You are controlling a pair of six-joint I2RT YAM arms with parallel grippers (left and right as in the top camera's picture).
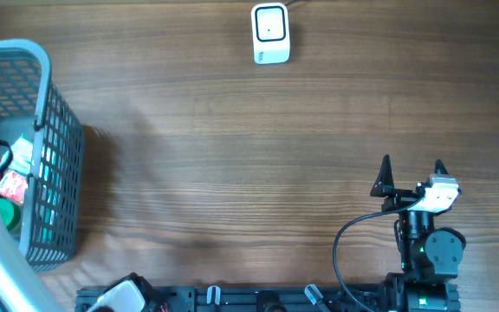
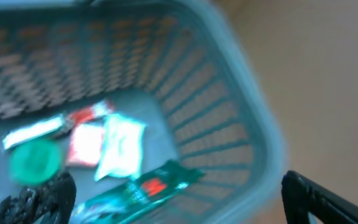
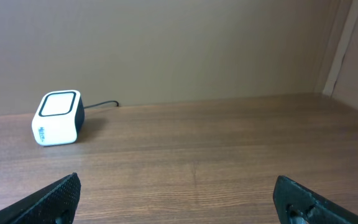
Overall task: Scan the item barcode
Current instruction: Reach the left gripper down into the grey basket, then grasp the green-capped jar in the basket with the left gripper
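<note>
Selection was in hand: left gripper [image 2: 179,202] hung above the basket [image 2: 260,124], jaws apart, empty. Right gripper [image 1: 412,171] sat equally spread. Next move called for lowering onto the green packet [image 2: 151,185].

Brown wood-grain table [image 1: 232,156], plain beige wall [image 3: 197,43], soft even light

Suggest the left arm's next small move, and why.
Probably lower the left hand into the basket onto the green packet: the hand is open and empty above it, and no item is at the scanner yet.
</note>
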